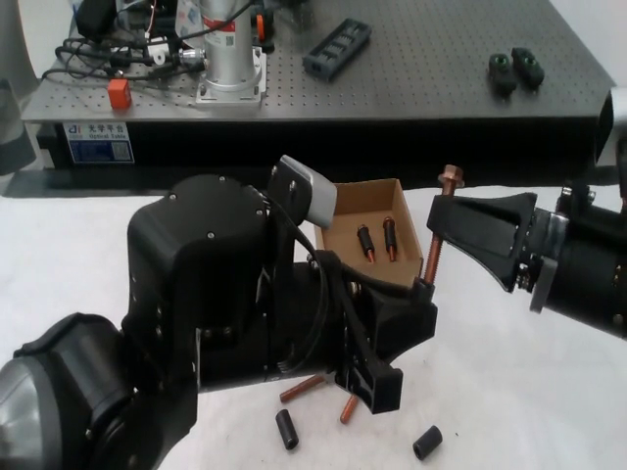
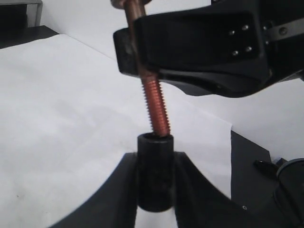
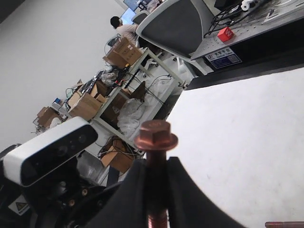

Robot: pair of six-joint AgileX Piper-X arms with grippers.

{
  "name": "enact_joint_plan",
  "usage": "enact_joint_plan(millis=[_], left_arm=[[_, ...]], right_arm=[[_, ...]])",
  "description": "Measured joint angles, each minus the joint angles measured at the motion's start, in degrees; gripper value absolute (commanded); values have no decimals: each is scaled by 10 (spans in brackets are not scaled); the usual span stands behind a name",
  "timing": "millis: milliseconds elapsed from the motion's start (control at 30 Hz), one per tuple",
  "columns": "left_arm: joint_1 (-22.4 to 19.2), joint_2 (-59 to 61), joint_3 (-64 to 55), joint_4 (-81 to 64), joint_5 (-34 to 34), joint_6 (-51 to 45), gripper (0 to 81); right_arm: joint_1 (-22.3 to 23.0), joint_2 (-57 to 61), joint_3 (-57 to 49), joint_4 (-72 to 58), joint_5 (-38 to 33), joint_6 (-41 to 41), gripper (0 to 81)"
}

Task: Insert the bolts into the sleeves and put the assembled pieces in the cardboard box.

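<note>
My left gripper is shut on a black sleeve, held upright. My right gripper is shut on a copper bolt with its hex head up; the threaded tip sits at the mouth of the sleeve. The cardboard box lies just behind both grippers and holds two assembled pieces. Loose on the white bench are two copper bolts and one black sleeve, near the left arm.
A second loose sleeve lies toward the front right. A dark metal breadboard table with a black tray, a silver post and cables stands behind the white bench.
</note>
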Motion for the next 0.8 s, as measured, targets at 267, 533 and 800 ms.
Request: enact_joint_plan(millis=[267, 533, 800], left_arm=[[0, 0, 1, 5, 0, 0, 7], [0, 0, 3, 10, 19, 25, 7], [0, 0, 2, 7, 25, 32, 7]], right_arm=[[0, 0, 0, 21, -3, -29, 43], [0, 0, 0, 32, -3, -46, 43], [1, 0, 0, 38, -9, -47, 43]])
